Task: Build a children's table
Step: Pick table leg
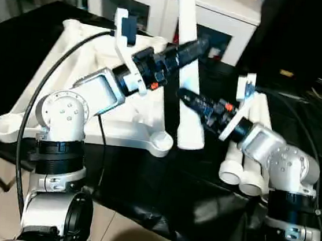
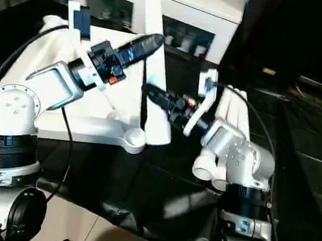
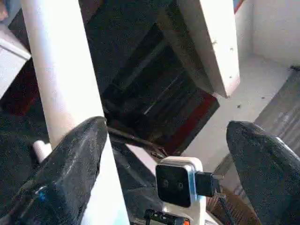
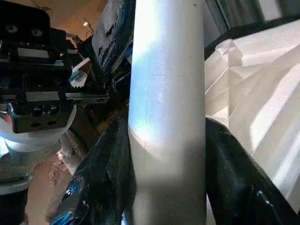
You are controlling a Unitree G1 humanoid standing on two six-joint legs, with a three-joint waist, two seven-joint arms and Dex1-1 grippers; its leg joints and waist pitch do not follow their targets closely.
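The right gripper (image 1: 186, 96) is clamping a white tube leg (image 1: 187, 54) that is standing upright beside the upturned tabletop (image 1: 66, 86) on the black worktable (image 1: 159, 184). The left gripper (image 1: 200, 44) is hanging wide open at the leg, gripping nothing, while three more legs (image 1: 249, 159) are lying beside the right arm

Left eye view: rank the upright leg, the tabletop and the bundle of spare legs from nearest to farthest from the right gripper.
1. Upright leg: clamped in the right gripper itself, at the middle.
2. Tabletop: lying underside up, just to the left of the gripper's tip.
3. Spare legs: lying on the black sheet to the right, back beside the gripper's own forearm.
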